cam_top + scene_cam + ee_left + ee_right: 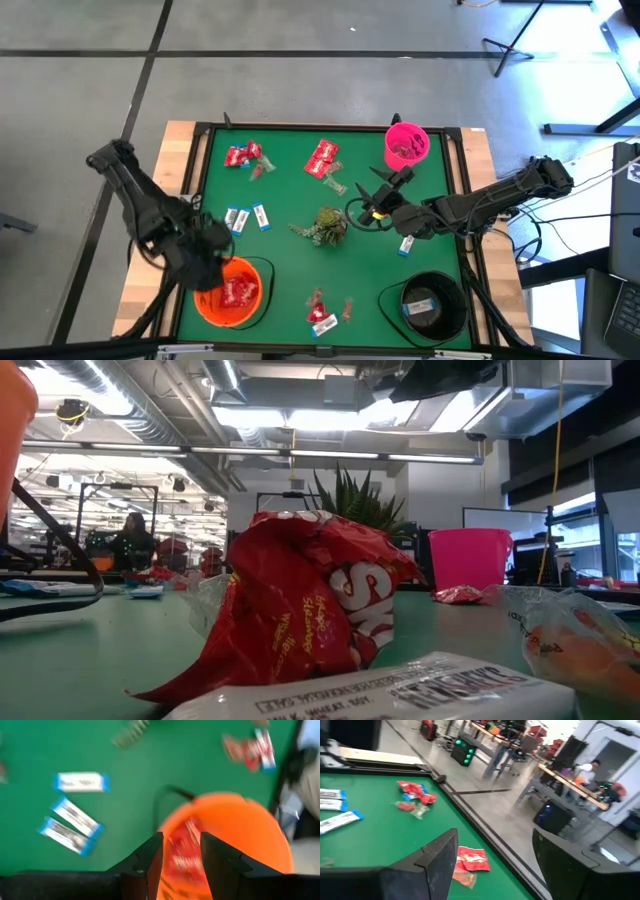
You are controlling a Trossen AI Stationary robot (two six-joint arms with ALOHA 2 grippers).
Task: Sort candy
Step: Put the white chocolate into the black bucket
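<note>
While left gripper (pixel 181 857) hangs part-spread over orange bowl (pixel 205 306) | red packets (pixel 239 292) light, crinkly, slippery (pinch the crimped end) | right gripper (pixel 492 857) spread wide, empty

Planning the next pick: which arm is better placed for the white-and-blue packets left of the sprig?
Left. Its gripper, open, hangs over the orange bowl, close to those packets. The right gripper is beyond the sprig.

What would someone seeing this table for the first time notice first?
Probably the orange bowl at the near left corner of the green table, with the left gripper open right above the red packets inside it. Next, the pink bowl at the far right and the right gripper open beside the green sprig mid-table.
</note>
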